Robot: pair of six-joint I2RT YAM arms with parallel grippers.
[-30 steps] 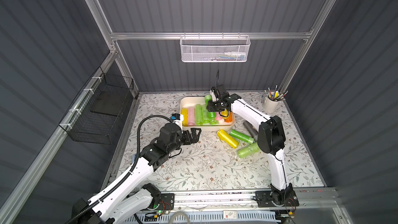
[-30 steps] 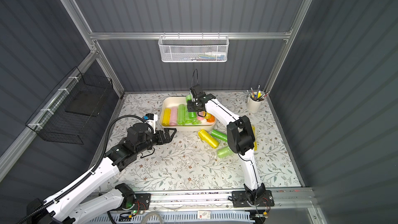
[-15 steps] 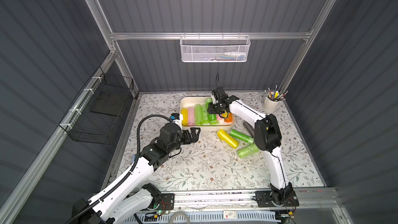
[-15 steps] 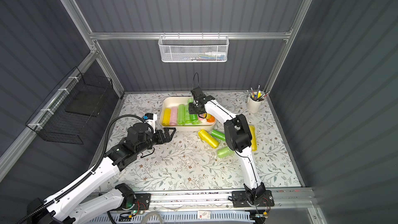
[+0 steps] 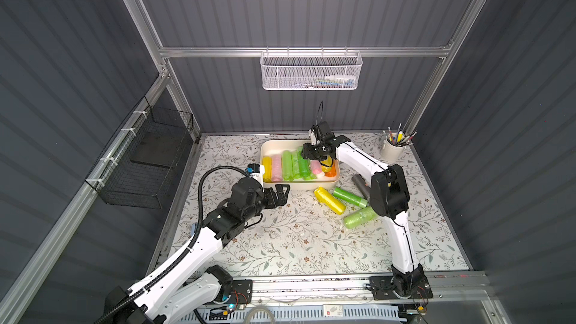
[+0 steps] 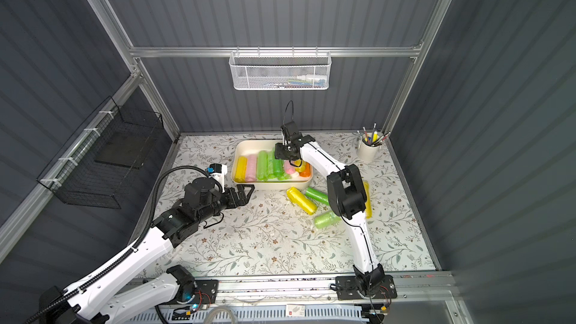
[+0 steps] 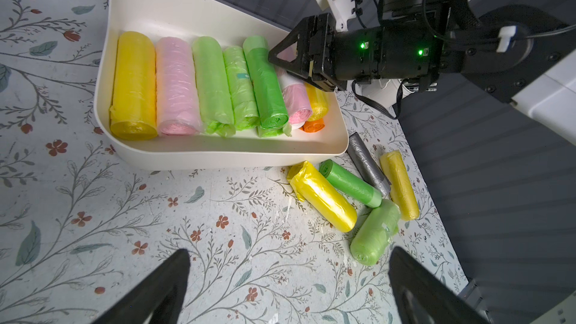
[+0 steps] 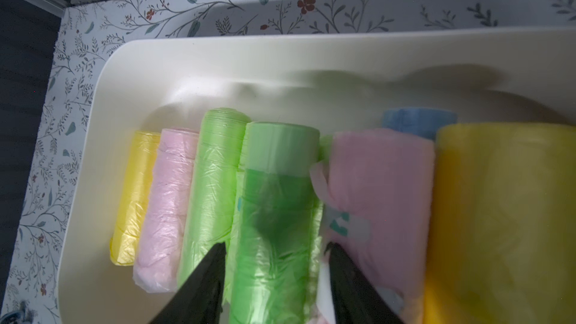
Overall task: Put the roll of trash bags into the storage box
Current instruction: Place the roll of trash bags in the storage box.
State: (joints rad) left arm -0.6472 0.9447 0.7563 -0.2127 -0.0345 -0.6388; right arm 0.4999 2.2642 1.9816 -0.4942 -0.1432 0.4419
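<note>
Up front, the left gripper (image 5: 282, 194) hovers low over the table (image 5: 296, 244), jaws spread wide and empty, just short of the storage box (image 5: 297, 186).

Beside it, toward the right arm, five rolls lie loose in a cluster: fat yellow roll (image 5: 329, 201), loose green roll (image 5: 350, 197), pale green roll (image 5: 360, 217), grey roll (image 5: 358, 183), slim yellow roll (image 7: 400, 185).

Further back, the box holds a packed row: yellow, pink, greens, pink, yellow, orange, a blue end. The bright green roll (image 8: 277, 213) lies inside, riding on top of that row. The right gripper (image 8: 276, 244) sits over it, jaws parted astride it with a sliver of gap on each side. It reads as let go, not held.

Judgement: this roll is placed, bar lifting the arm clear. Five remain outside if all are meant to go in, and space looks tight.

The table wears a floral-print cover with a few white flecks. A cup of pens (image 5: 392, 153) stands in the far corner. The walls are dark grey slats on an aluminium frame, with a black wire basket (image 5: 149, 157) on the left wall and a white mesh basket (image 5: 311, 71) on the back rail.
</note>
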